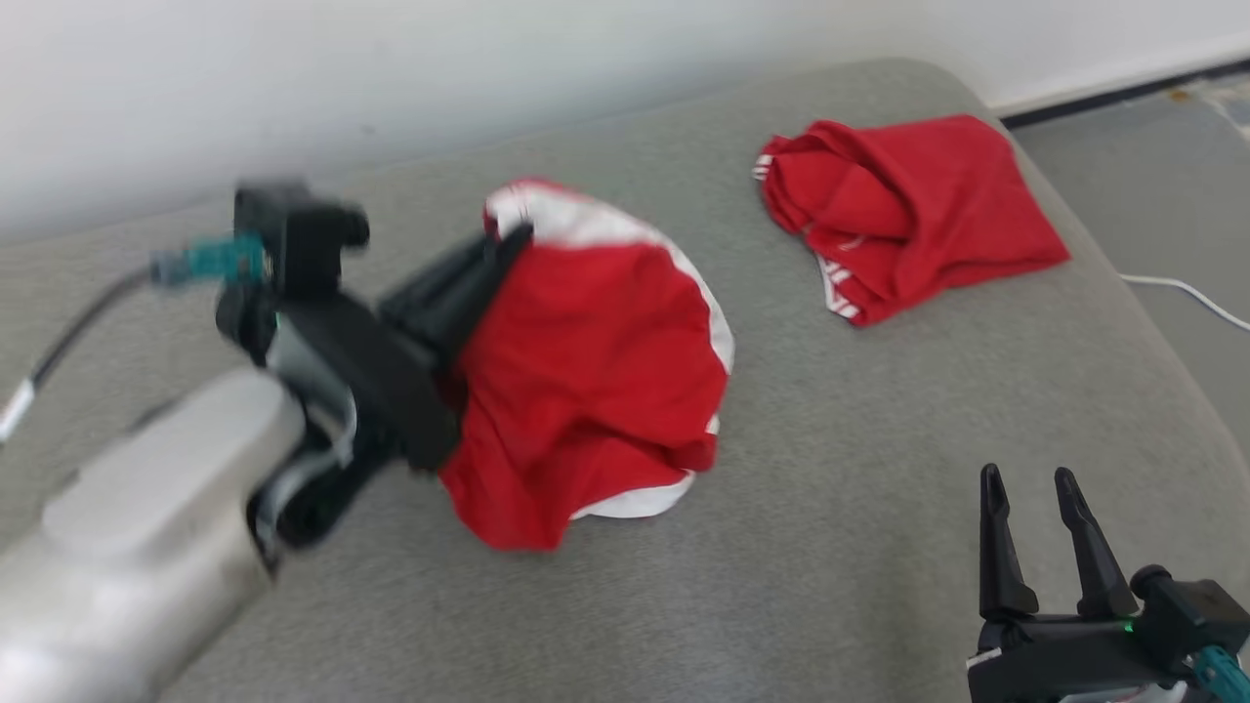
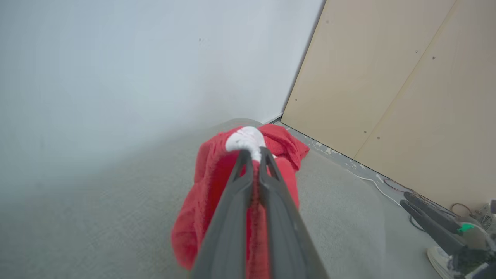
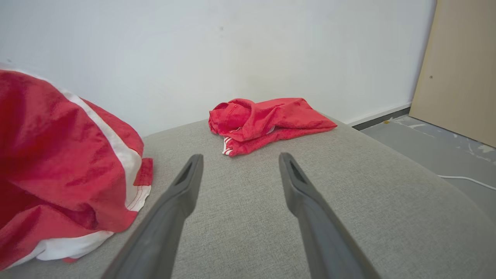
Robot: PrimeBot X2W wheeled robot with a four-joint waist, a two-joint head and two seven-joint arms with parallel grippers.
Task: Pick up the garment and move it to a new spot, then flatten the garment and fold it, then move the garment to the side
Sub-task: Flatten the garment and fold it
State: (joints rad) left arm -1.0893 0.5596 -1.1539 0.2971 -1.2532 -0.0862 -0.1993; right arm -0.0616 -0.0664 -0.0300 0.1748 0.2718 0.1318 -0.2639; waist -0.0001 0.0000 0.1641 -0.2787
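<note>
garment [image 1: 596, 371]: red with white trim, bunched, pinched at its white band by the left gripper [image 1: 513, 239], fingers pressed together on the cloth; hanging from the fingertips, lower folds seemingly brushing the grey cushion [image 1: 830, 508] below.

risks, biggest first: only a thin bite on one edge, so could slip free under a quick swing; bunched cloth likely to drag across the cushion and land twisted, harder to flatten; if set down too far ahead and right of the left gripper, would overlap the second red cloth [image 1: 908, 210] and tangle with it. right gripper [image 1: 1030, 476] spread wide, empty, low and well to the right of the held bundle; a clash with it possible if carried that way.

room: broad bare cushion between the two grippers and ahead of the right one; wall [image 1: 293, 78] close beyond the left gripper's fingertips; cushion edge rounding off far right, floor [image 1: 1123, 166] past it; white cable [image 1: 1187, 293] on that floor, well apart.
</note>
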